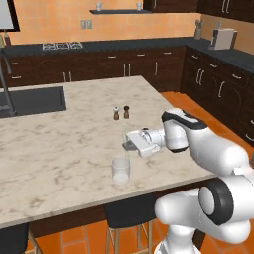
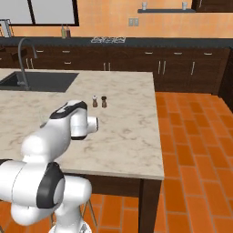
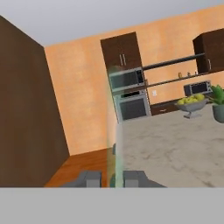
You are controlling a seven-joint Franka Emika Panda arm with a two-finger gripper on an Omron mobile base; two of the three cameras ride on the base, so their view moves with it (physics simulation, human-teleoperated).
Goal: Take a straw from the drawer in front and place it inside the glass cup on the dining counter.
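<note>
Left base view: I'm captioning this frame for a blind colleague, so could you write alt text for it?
A white robot arm reaches left over the marble dining counter, its hand shut on a thin pale straw held upright just above a clear glass cup. Two small shakers stand farther back, and a dark sink lies at the left.

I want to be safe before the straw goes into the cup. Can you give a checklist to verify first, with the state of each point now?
1. Tool shut on straw: ok.
2. Straw roughly upright: ok.
3. Glass cup upright on dining counter: ok.
4. Straw directly above cup mouth: not ok, it appears behind the cup.
5. Shakers away from the path: ok.
6. Straw's lower end above the rim: cannot tell.
</note>
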